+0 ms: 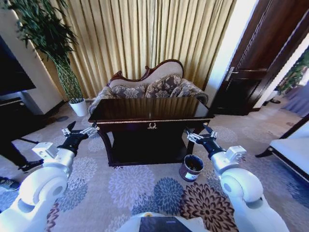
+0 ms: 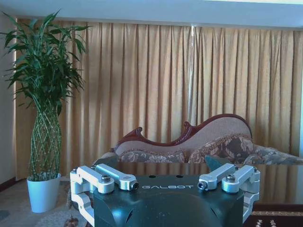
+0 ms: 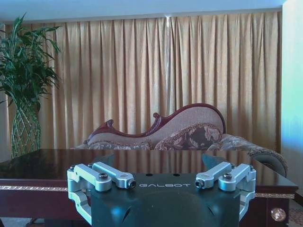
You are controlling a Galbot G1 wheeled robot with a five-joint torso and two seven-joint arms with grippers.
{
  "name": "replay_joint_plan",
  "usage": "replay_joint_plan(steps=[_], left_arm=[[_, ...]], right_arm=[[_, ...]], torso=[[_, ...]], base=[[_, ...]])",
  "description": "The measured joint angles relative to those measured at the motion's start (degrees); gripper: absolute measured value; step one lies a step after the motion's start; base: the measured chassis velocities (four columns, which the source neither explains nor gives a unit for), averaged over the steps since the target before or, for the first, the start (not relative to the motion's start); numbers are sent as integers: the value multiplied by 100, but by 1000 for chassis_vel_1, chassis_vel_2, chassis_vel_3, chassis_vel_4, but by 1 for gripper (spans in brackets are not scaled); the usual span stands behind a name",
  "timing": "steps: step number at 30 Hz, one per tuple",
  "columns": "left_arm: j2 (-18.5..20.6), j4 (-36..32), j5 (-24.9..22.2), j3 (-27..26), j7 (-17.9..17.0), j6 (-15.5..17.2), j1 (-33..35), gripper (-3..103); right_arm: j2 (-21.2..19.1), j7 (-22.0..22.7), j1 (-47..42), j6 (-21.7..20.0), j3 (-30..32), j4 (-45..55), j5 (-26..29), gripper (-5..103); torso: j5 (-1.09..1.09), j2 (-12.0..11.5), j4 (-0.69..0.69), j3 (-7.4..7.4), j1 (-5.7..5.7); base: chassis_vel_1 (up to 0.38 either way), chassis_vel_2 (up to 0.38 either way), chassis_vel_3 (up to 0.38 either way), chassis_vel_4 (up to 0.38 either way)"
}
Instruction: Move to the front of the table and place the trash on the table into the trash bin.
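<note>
The table [image 1: 149,110] stands straight ahead on the carpet, dark and glossy, with a gold emblem on its front. The trash is out of view. The trash bin [image 1: 191,167], a small round dark bucket with a white label, sits on the floor by the table's front right leg. My left gripper [image 1: 79,130] is held up short of the table's front left corner, open and empty [image 2: 166,185]. My right gripper [image 1: 200,136] is open and empty too [image 3: 164,183], raised near the front right corner, above the bin. The right wrist view looks across the tabletop [image 3: 47,163].
A carved sofa [image 1: 154,87] stands right behind the table, before tan curtains. A tall plant in a white pot [image 1: 77,106] is at the back left, a dark cabinet [image 1: 12,116] on the left. A dark door [image 1: 256,63] and a white bench [image 1: 294,145] are on the right.
</note>
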Motion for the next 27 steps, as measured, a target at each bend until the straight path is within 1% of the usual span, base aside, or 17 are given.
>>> replay_joint_plan(steps=[6,15,20,27], left_arm=[[-9,-3,13,0,1,-6,20,100],[4,15,20,18,1,-12,11,100],[2,35,21,22,8,-16,10,100],[-2,61,28,27,16,-21,6,100]], right_arm=[[-3,-3,-13,25,7,-23,0,100],[10,-6,-19,49,14,-53,7,100],[32,-7,-23,55,12,-56,7,100],[58,-6,-30,57,-2,-39,-4,100]], torso=[[0,0,-2,0,0],[0,0,0,0,0],[1,-1,-2,0,1],[-1,0,0,0,1]], base=[[137,-134,-149,127],[160,-135,-156,149],[165,-189,-163,170],[183,-186,-200,184]])
